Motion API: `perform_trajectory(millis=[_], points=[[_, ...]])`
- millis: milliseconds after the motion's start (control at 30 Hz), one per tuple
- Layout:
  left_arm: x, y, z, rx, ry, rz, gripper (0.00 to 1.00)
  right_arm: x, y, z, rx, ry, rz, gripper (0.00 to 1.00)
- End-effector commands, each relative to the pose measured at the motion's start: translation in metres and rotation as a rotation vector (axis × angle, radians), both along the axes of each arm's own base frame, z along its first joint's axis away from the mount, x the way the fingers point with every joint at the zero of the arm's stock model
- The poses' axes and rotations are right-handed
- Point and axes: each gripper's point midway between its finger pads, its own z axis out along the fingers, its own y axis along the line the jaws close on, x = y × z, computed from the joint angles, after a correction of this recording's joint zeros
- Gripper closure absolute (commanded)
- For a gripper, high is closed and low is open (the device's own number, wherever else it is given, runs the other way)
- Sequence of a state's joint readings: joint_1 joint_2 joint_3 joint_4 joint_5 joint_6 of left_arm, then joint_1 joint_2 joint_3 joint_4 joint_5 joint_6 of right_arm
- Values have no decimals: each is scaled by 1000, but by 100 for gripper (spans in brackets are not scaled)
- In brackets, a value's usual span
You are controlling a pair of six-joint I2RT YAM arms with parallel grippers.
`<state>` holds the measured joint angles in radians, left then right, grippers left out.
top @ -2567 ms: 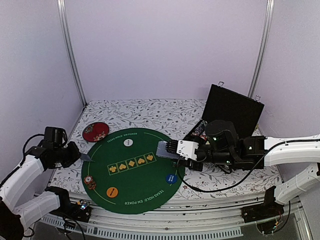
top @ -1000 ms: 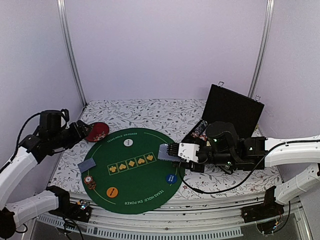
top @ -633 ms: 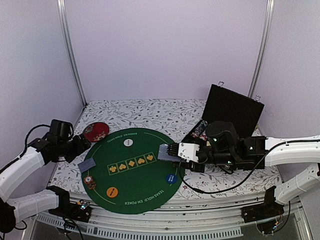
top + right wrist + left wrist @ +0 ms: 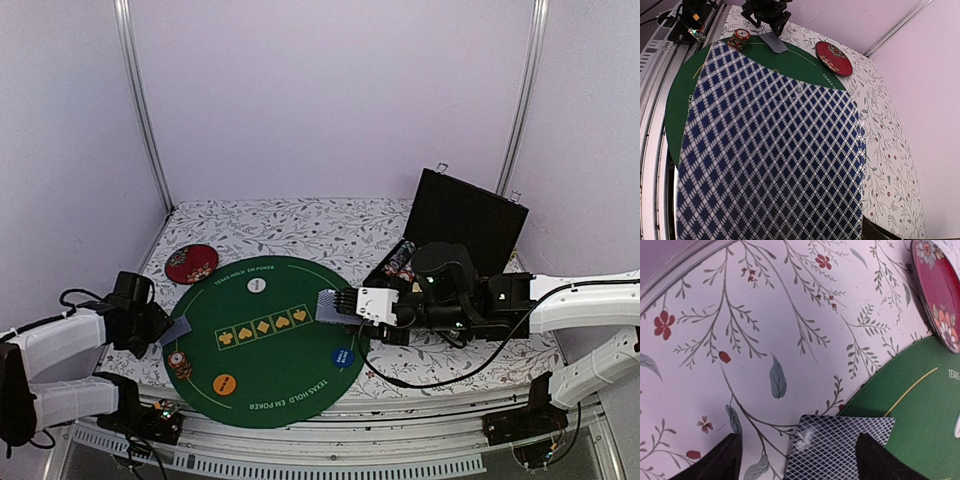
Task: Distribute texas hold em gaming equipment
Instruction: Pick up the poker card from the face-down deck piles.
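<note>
A playing card (image 4: 840, 445) with a blue-grey patterned back lies flat across the left edge of the green mat (image 4: 290, 385), half on the floral cloth. My left gripper (image 4: 157, 326) is low over it and open. Its dark fingers (image 4: 715, 462) stand wide apart on either side of the card. My right gripper (image 4: 345, 303) is over the mat's right side, shut on a deck of cards (image 4: 770, 150) that fills the right wrist view. A chip stack (image 4: 180, 363) stands near the lying card. Orange (image 4: 225, 382), blue (image 4: 343, 357) and white (image 4: 257, 284) buttons lie on the mat.
A dark red round disc (image 4: 192, 263) lies on the floral cloth at the back left of the mat. An open black case (image 4: 465, 225) stands at the back right behind the right arm. The table's left rail runs close to the left gripper.
My left arm has swung down from beside the red disc to the card lying at the mat's left edge. The card and the right arm with its deck have not moved.
</note>
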<state>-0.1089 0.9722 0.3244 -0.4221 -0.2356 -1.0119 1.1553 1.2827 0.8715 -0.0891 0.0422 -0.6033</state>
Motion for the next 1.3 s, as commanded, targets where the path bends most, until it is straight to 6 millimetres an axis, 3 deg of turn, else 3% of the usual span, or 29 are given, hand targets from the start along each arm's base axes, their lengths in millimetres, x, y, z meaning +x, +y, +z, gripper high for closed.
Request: perform_trajectory(millis=[0, 133, 267, 333, 433, 500, 633, 800, 900, 1000, 1067, 1267], points=[[-20, -2, -24, -36, 85, 28, 24, 1, -1, 14, 51, -21, 6, 55], [-26, 3, -17, -24, 70, 56, 26, 2, -2, 16, 51, -25, 3, 55], [-18, 4, -2, -13, 3, 42, 27, 2, -2, 16, 53, -24, 7, 55], [-2, 0, 20, -6, -67, -13, 27, 2, -2, 15, 47, -23, 9, 55], [30, -20, 75, -1, -222, -145, 28, 2, 0, 14, 39, -19, 10, 55], [50, -45, 121, 10, -329, -268, 27, 2, 1, 16, 41, -19, 13, 55], [68, -145, 187, -101, -481, -651, 22, 4, 5, 20, 46, -31, 15, 55], [44, -270, 241, -371, -623, -1086, 12, 9, 10, 18, 35, -41, 7, 55], [22, -321, 266, -504, -704, -1256, 2, 12, 13, 17, 35, -52, 1, 55], [-1, -356, 268, -562, -686, -1410, 2, 14, 15, 18, 40, -67, 0, 55], [-11, -369, 262, -591, -656, -1475, 2, 16, 17, 20, 44, -75, -3, 55], [-19, -376, 240, -616, -591, -1512, 2, 19, 21, 21, 56, -80, -4, 55]])
